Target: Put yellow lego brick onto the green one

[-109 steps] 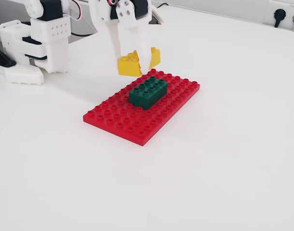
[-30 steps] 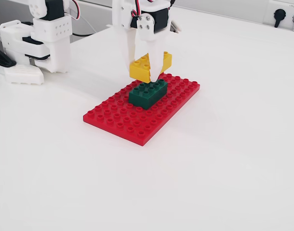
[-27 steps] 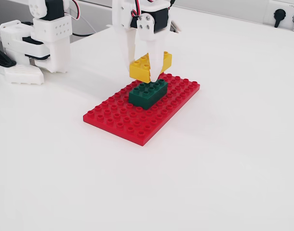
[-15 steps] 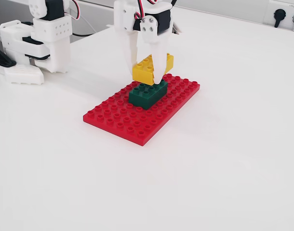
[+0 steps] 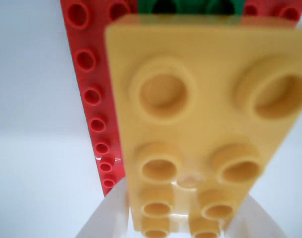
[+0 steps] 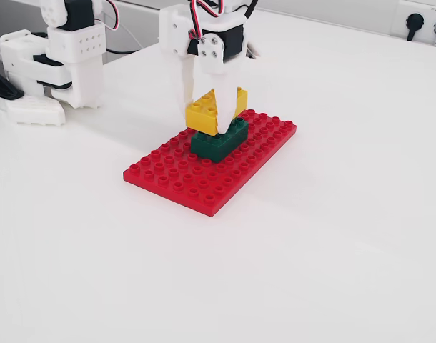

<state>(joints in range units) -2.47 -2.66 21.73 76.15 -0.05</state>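
Observation:
The yellow lego brick [image 6: 201,112] is held between the white fingers of my gripper [image 6: 207,121], which is shut on it. It is above the dark green brick [image 6: 219,143], not touching it and not yet lined up with it. The green brick stands on the red baseplate [image 6: 182,179]. In the wrist view the yellow brick [image 5: 200,124] fills the frame, studs up, with the gripper [image 5: 183,223] at its near end. Only a strip of the green brick [image 5: 190,7] shows past its far edge.
The red baseplate [image 5: 86,59] lies on a white table. The arm's white base and motors [image 6: 61,64] stand at the back left in the fixed view. A wall socket [image 6: 414,21] is at the back right.

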